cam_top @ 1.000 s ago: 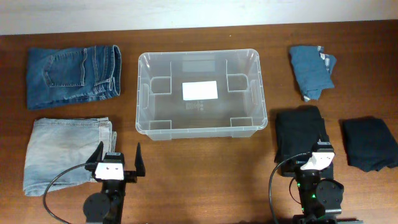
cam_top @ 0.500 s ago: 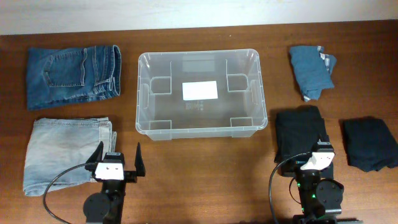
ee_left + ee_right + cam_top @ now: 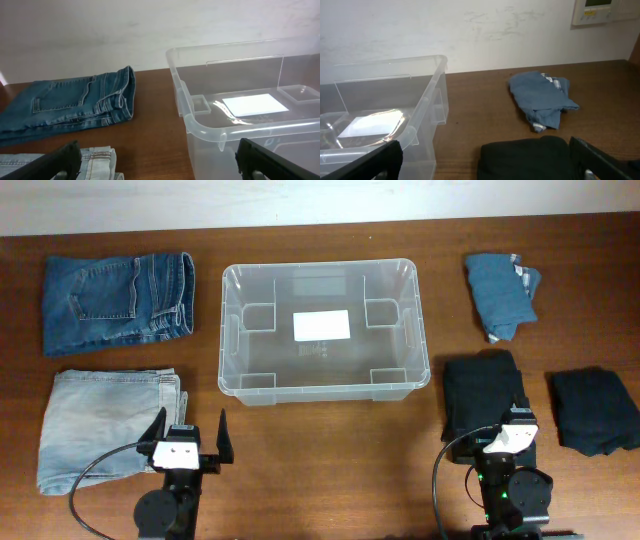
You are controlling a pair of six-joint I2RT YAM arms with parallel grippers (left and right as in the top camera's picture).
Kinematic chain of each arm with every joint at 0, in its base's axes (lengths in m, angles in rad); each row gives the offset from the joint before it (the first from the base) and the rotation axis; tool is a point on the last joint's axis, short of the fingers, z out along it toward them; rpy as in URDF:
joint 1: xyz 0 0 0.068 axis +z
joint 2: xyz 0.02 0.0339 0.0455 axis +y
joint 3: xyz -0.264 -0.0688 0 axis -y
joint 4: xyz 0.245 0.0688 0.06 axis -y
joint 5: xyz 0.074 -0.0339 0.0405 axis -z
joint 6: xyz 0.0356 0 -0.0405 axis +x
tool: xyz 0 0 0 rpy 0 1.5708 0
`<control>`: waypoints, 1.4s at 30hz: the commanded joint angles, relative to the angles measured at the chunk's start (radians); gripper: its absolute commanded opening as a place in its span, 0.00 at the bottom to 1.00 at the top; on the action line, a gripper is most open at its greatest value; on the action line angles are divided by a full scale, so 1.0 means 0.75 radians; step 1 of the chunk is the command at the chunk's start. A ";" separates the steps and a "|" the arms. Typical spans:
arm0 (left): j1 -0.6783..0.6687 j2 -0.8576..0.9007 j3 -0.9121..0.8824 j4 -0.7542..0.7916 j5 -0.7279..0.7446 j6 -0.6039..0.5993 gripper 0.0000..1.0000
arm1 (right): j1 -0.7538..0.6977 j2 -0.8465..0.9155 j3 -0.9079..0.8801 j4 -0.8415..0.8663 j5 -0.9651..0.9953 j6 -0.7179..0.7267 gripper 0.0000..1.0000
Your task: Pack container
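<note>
The clear plastic container (image 3: 224, 330) stands empty in the middle of the table, a white label on its base. It also fills the right of the left wrist view, container (image 3: 200, 127), and the left of the right wrist view, container (image 3: 422, 125). My left gripper (image 3: 191, 417) hovers at the front left, open, between the light jeans and the bin's front left corner. My right gripper (image 3: 512, 420) sits at the front right over a black folded garment (image 3: 485, 395), open too. Nothing lies between the fingers of the left gripper (image 3: 159, 162) or the right gripper (image 3: 487, 162).
Folded dark blue jeans (image 3: 115, 302) lie at the back left, light blue jeans (image 3: 100, 425) in front of them. A crumpled blue garment (image 3: 500, 292) is at the back right, and a second black garment (image 3: 595, 410) lies at the far right.
</note>
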 commanded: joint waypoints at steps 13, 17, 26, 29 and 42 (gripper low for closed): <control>0.008 -0.010 -0.009 0.000 0.010 0.017 0.99 | -0.008 -0.012 -0.010 0.088 -0.008 0.002 0.98; 0.008 -0.010 -0.009 -0.001 0.010 0.017 1.00 | -0.008 -0.012 -0.010 0.254 -0.075 0.010 0.98; 0.008 -0.010 -0.009 -0.001 0.009 0.017 0.99 | -0.008 -0.007 0.115 0.729 -0.132 -0.113 0.99; 0.008 -0.010 -0.009 -0.001 0.010 0.017 0.99 | -0.008 0.046 0.254 0.609 -0.123 -0.251 0.99; 0.008 -0.010 -0.009 -0.001 0.010 0.017 0.99 | -0.101 1.145 1.396 -0.433 0.110 -0.364 0.99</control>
